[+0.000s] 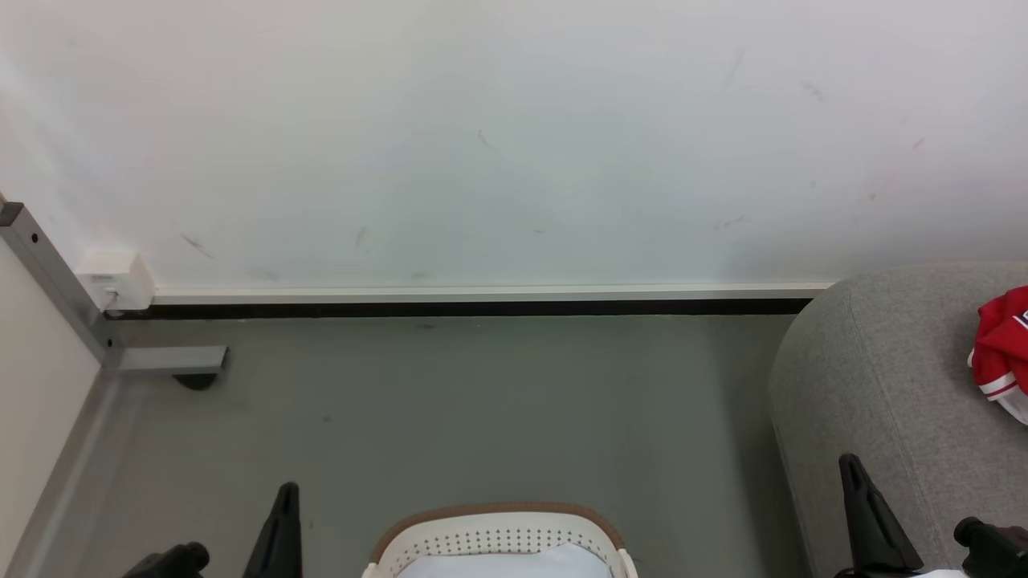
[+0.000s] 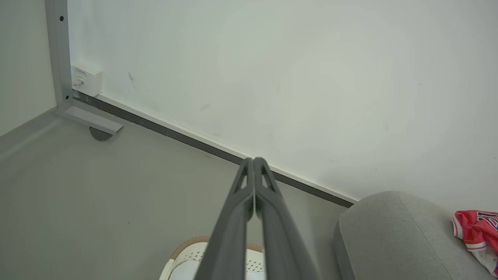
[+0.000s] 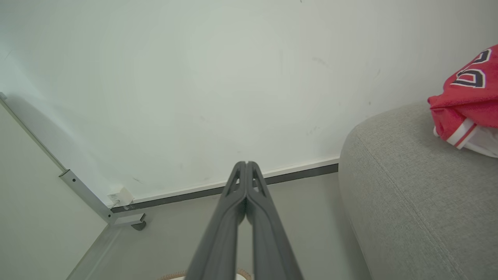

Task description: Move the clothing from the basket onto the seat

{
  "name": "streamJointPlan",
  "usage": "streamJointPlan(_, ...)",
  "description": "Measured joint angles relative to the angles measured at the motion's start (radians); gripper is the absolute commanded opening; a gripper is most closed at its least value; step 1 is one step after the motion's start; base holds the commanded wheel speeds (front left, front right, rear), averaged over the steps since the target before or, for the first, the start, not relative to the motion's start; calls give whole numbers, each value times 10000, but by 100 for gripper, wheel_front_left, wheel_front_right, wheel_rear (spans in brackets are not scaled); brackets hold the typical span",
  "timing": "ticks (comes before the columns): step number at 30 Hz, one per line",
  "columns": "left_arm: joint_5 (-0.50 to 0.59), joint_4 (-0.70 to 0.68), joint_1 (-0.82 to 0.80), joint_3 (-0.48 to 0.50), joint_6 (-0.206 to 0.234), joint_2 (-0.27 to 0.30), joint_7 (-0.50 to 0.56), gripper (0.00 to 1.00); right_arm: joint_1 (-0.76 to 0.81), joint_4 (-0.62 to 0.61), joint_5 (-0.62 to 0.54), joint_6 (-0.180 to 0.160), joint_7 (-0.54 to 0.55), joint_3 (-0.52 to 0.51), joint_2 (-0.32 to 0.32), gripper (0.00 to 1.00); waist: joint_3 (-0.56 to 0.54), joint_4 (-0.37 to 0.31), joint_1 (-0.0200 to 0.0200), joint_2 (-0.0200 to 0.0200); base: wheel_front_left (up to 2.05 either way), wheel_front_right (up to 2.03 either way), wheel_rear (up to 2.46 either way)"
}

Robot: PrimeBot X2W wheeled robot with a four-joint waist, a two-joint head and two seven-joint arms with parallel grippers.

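Clothing point(image 1: 1001, 353): one red bundle with white striped trim, lying on top of the seat and cut off by the right edge of the head view. Judged from this, at least one garment is delivered. What is left depends on the part of the basket you cannot see. Read the rest from near to far.

Nearest you are two end effectors. The left end effector point(image 2: 253, 159) has its fingers pressed together and grips nothing. The right end effector point(image 3: 246, 163) is likewise closed and empty. Neither touches a garment.

Just beyond and between them, one basket point(image 1: 498, 510) stands on the grey floor point(image 1: 482, 401). You see its far rim, a perforated wall and a pale strip of its inside. The frame edge cuts off the rest, so you cannot tell whether a garment lies deeper in.

To the right of the basket, one seat point(image 1: 875, 385) stands near it but apart from it. The right wrist view shows black, white-edged numerals on the bundle, so it includes a jersey. Whether a second piece is folded in, you cannot tell.

Farthest are one white wall point(image 1: 514, 144) with a dark skirting line, and one grey metal post point(image 1: 48, 269) at the left corner.
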Motion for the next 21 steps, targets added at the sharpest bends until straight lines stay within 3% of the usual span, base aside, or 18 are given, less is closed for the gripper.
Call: streamJointPlan(21, -3028, 12, -270, 408, -176, -48, 846, 0, -238, 151, 2995, 0, 652, -479, 56, 0, 44, 31, 0, 0, 0, 0, 0)
